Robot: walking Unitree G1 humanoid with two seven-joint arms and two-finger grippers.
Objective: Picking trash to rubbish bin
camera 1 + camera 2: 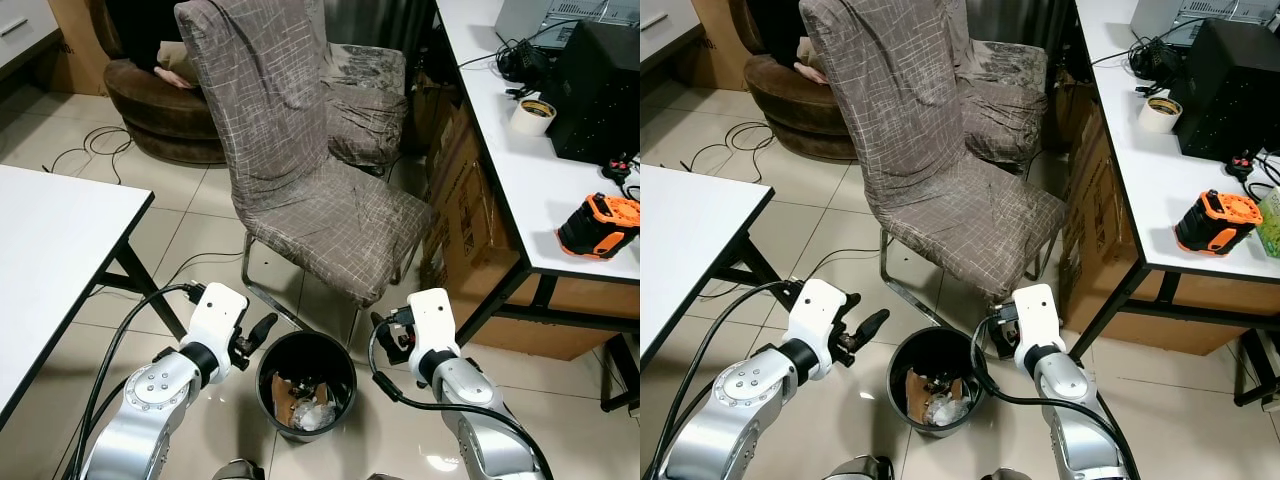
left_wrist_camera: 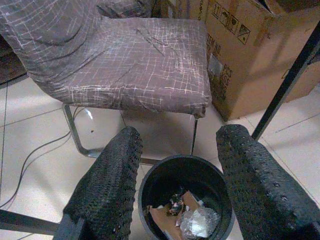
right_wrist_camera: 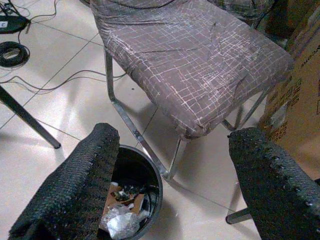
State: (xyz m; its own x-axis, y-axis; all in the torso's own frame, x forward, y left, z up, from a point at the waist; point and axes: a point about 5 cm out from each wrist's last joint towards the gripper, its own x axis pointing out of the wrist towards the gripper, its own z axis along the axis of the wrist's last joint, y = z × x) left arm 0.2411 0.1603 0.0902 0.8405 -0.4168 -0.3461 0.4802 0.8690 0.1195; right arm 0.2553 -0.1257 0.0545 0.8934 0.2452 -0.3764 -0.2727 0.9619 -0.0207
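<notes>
A round black rubbish bin [image 1: 344, 364] stands on the tiled floor in front of a chair. Inside it lie brown cardboard and crumpled silvery trash [image 2: 196, 223]. My left gripper [image 1: 258, 334] hovers just left of the bin's rim, open and holding nothing; its fingers [image 2: 111, 182] frame the bin in the left wrist view. On the bin's right side, close to the rim, is my right gripper [image 1: 388, 336], also open and bare, with wide-spread fingers [image 3: 84, 179] in the right wrist view.
A grey-brown patterned chair [image 1: 300, 150] with chrome legs stands right behind the bin. A white table [image 1: 50, 240] is at the left. At the right, a white desk [image 1: 540, 180] carries a tape roll, black box and orange tool, with cardboard boxes [image 1: 462, 200] under it. Cables lie on the floor.
</notes>
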